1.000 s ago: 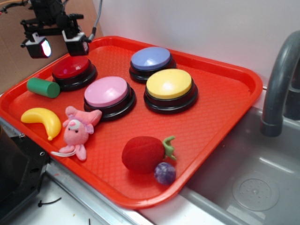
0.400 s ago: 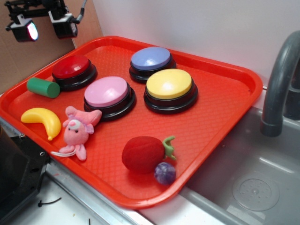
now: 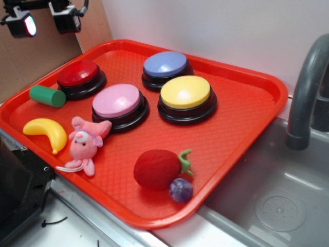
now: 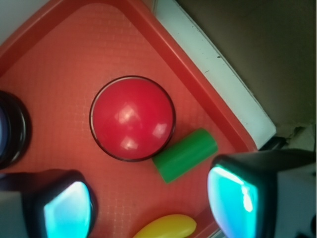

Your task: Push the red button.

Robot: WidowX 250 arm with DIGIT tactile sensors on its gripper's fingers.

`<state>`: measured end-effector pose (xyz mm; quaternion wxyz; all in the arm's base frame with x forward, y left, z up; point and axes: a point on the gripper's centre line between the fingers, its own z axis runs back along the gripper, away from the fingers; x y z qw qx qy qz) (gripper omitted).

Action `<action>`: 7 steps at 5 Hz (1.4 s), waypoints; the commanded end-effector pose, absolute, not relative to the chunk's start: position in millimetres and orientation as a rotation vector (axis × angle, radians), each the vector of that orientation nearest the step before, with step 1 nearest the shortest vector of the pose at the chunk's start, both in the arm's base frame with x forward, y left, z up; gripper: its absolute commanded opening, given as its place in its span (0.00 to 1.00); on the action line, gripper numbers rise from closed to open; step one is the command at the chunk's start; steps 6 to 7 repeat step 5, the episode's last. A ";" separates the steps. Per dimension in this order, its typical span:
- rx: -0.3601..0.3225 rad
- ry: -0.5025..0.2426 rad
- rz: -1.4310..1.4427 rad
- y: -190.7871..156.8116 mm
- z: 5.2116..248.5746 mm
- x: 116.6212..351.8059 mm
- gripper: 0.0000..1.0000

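Observation:
The red button (image 3: 78, 73) (image 4: 132, 118), a glossy dome on a black base, sits at the back left of the orange-red tray (image 3: 241, 134). My gripper (image 3: 43, 20) (image 4: 151, 201) hangs open high above the tray's back-left corner, well clear of the button, with nothing between its fingers. In the wrist view the button lies ahead of the jaws, and the two lit fingertips (image 4: 67, 210) frame the green cylinder and the tip of the banana.
A green cylinder (image 3: 47, 96) (image 4: 184, 154) lies beside the red button. A banana (image 3: 47, 133) (image 4: 166, 227), pink plush toy (image 3: 85, 144), pink button (image 3: 117, 101), blue button (image 3: 165, 64), yellow button (image 3: 185, 92), strawberry toy (image 3: 157, 169) and grape (image 3: 181, 190) share the tray. A sink (image 3: 272, 200) and faucet (image 3: 306, 87) are on the right.
The gripper has risen up and to the left, away from the red button. Nothing on the tray has moved.

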<state>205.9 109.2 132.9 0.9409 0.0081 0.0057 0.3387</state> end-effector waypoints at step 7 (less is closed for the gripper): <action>0.024 -0.138 0.642 107.3 196.2 192.1 1.00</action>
